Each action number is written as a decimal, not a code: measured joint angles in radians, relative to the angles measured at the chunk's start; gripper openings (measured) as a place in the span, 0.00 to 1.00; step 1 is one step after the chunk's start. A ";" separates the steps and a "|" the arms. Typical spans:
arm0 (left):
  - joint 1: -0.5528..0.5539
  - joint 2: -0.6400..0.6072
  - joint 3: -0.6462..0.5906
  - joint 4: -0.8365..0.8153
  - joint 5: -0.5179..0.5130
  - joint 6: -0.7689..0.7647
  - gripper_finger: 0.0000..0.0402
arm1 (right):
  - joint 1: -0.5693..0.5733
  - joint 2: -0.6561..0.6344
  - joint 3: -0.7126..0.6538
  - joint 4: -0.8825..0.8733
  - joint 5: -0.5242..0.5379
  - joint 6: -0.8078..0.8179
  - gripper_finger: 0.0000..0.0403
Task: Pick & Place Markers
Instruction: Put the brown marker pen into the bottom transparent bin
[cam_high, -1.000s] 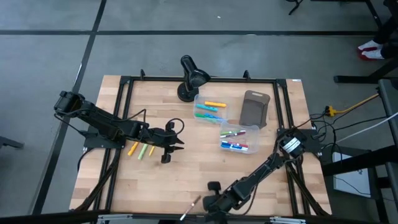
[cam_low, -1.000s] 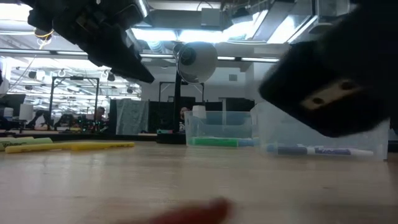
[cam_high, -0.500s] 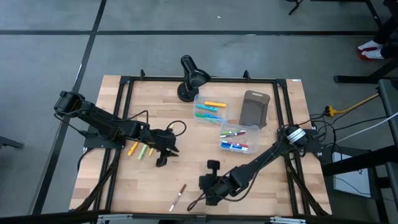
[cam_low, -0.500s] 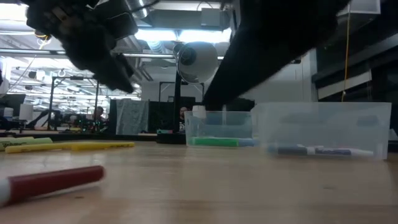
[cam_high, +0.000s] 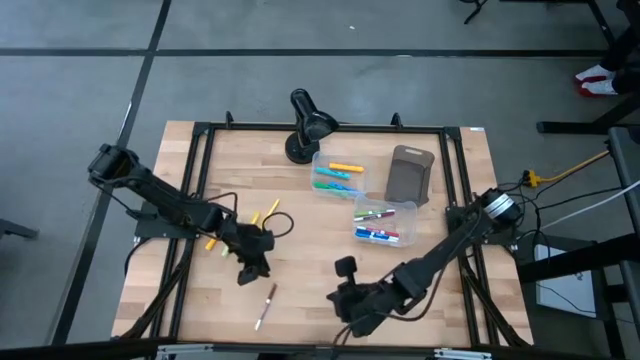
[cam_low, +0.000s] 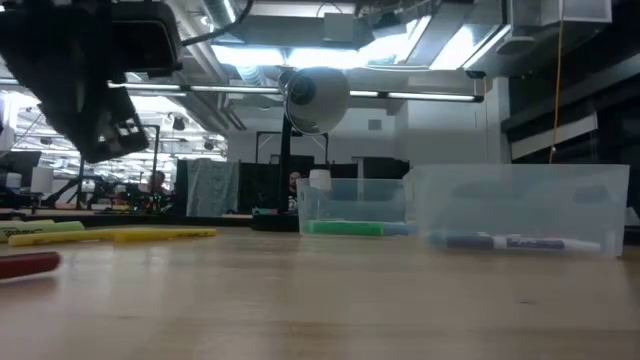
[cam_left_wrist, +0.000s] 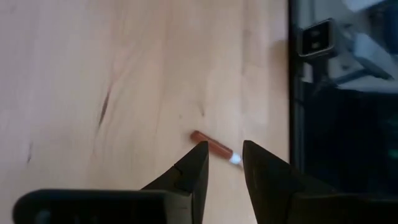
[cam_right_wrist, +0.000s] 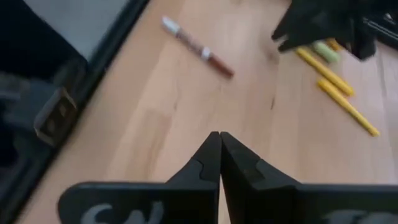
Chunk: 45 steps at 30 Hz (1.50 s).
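Note:
A red marker with a white end (cam_high: 264, 306) lies flat on the wooden table near its front edge, touched by nothing. My left gripper (cam_high: 246, 276) hovers just beyond it toward the far left, open, fingertips (cam_left_wrist: 221, 160) apart with the marker (cam_left_wrist: 210, 144) showing past them. My right gripper (cam_high: 338, 308) hangs to the marker's right, shut and empty (cam_right_wrist: 219, 140); its wrist view shows the marker (cam_right_wrist: 198, 46) ahead. Yellow markers (cam_high: 268, 213) and an orange one (cam_high: 212, 242) lie behind the left gripper. The low view shows the red marker (cam_low: 25, 265) at its left edge.
Two clear bins (cam_high: 338, 175) (cam_high: 383, 225) with several markers stand at the table's middle right, with a grey-brown tray (cam_high: 408, 172) beside them. A black desk lamp (cam_high: 305, 125) stands at the far edge. A black frame (cam_high: 190, 200) runs around the table.
The red marker has slid or rolled along the table from the front edge toward the left. My right gripper has risen, staying shut, and left the low view. My left gripper has gone toward the near edge, toward the marker, rolling as it went.

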<state>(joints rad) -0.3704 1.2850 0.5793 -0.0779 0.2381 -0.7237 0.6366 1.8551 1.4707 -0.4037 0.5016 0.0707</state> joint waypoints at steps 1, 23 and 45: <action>-0.016 0.000 0.000 -0.010 -0.027 -0.023 0.23 | 0.000 -0.015 -0.026 0.003 -0.001 -0.014 0.02; -0.308 0.012 0.000 -0.232 -0.029 -0.918 0.31 | -0.032 -0.406 -0.793 0.787 0.030 -0.056 0.02; -0.430 0.217 0.011 -0.268 -0.035 -1.160 0.27 | -0.031 -0.560 -0.801 0.726 -0.169 -0.131 0.02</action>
<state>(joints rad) -0.8001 1.5021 0.5900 -0.3459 0.2030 -1.8835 0.6060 1.2955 0.6701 0.3220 0.3326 -0.0603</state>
